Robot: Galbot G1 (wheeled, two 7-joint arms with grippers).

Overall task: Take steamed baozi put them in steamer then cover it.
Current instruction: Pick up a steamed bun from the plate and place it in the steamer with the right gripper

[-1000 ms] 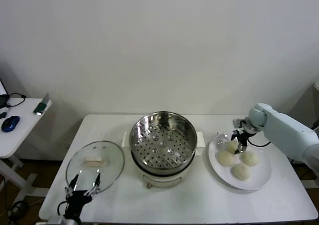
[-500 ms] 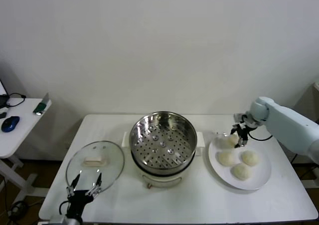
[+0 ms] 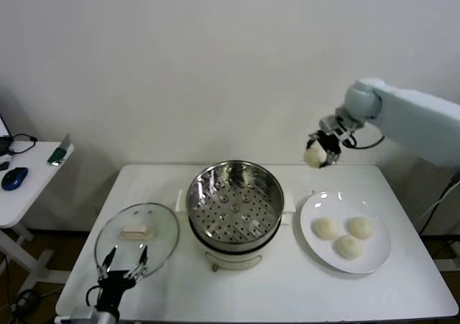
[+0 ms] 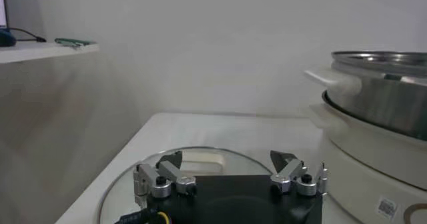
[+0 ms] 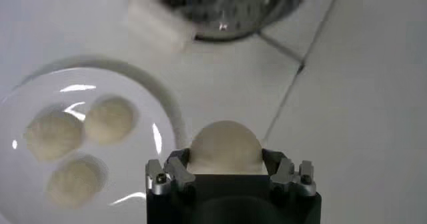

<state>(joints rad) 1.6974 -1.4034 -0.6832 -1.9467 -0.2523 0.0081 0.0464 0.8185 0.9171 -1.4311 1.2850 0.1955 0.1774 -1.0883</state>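
My right gripper [image 3: 319, 150] is shut on one cream-white baozi [image 3: 313, 156] and holds it high in the air, between the plate and the steamer [image 3: 233, 209]. In the right wrist view that baozi [image 5: 224, 145] fills the gap between the fingers of the right gripper [image 5: 224, 164]. Three more baozi [image 3: 325, 228] lie on the white plate [image 3: 374, 259]. The shiny perforated steamer basket has nothing in it and sits on its white cooker base. My left gripper [image 3: 121, 264] waits open at the front left, just before the glass lid [image 3: 136, 232].
The glass lid [image 4: 200, 157] lies flat on the table, left of the steamer [image 4: 380, 79], with the left gripper [image 4: 227, 164] low in front of it. A side table [image 3: 21, 187] with a mouse stands at far left. The white wall is close behind.
The right gripper has lifted one baozi off the plate and carried it up and toward the steamer. Three baozi stay on the plate. The left arm has not moved.
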